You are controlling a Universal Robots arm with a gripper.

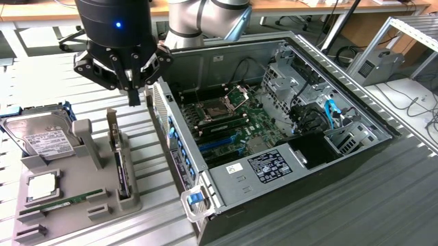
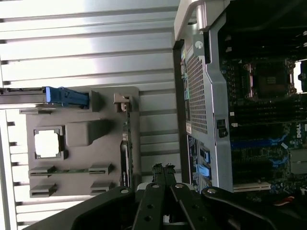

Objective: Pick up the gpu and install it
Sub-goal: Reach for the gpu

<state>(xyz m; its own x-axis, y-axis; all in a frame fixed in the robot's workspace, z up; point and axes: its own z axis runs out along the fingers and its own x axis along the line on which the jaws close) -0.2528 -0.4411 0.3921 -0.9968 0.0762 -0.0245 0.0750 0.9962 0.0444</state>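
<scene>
The gpu [image 1: 124, 174] stands on edge in a slot of the grey holder [image 1: 72, 171], its silver bracket end toward the back. From the wrist it appears edge-on as a thin dark card [image 2: 125, 163] in the holder [image 2: 79, 155]. My gripper [image 1: 133, 98] hangs above the back end of the holder, between it and the open computer case [image 1: 179, 148]. Its fingers are shut together with nothing between them, and in the wrist view the gripper [image 2: 163, 168] sits just beside the gpu's edge, clear of it.
The holder also carries a silver hard drive [image 1: 42, 139], a square processor [image 1: 41, 185] and a thin green RAM stick [image 1: 63, 202]. The case lies open with its motherboard [image 1: 226, 128] exposed. Cables and a blue strap [image 1: 333, 114] sit at its far side.
</scene>
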